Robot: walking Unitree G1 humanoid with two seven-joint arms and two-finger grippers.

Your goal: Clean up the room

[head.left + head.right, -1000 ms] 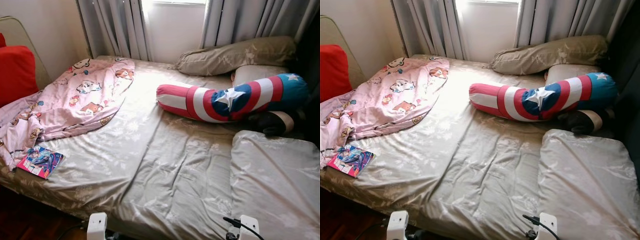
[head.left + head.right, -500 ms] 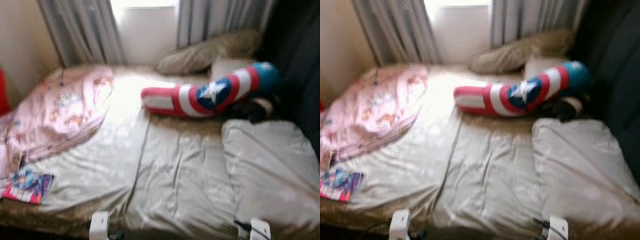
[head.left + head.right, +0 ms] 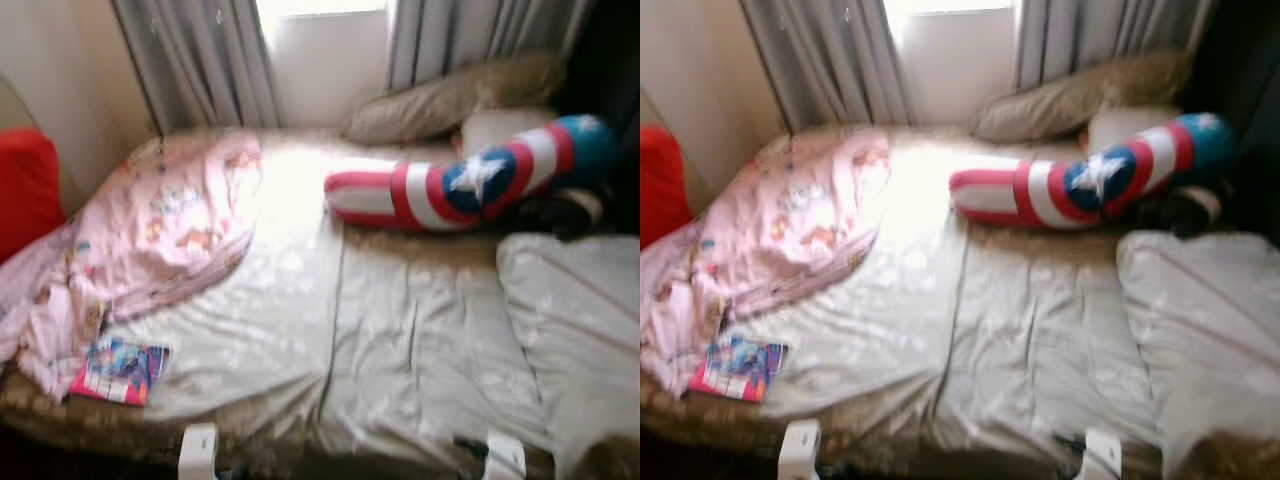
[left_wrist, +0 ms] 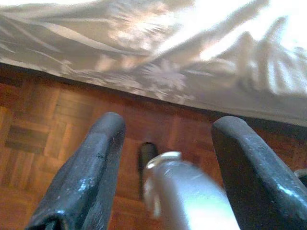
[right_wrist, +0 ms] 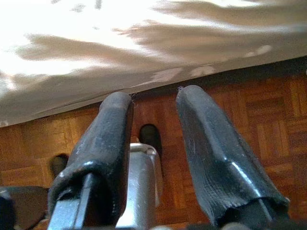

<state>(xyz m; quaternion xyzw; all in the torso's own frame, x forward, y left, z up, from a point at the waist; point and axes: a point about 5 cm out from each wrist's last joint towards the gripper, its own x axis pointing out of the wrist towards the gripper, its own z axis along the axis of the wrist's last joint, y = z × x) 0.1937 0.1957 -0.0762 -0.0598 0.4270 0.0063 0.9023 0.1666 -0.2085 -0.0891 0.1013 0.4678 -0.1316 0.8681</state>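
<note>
On the bed (image 3: 400, 340), at roughly 8 o'clock near its front left corner, lies a colourful book (image 3: 122, 370), touching the edge of a crumpled pink blanket (image 3: 150, 235) that spreads toward 10 o'clock. Red-white-blue star bolster (image 3: 470, 185) at 1 o'clock, beige pillow (image 3: 450, 95) behind it, another pillow (image 3: 580, 320) at 3 o'clock. Red cushion (image 3: 25, 190) at 9 o'clock. Views blurred. Left gripper (image 4: 165, 158) hangs over parquet floor (image 4: 43, 139) beside the bed edge, fingers spread wide, empty. Right gripper (image 5: 153, 139) likewise, fingers parted, holding nothing.
</note>
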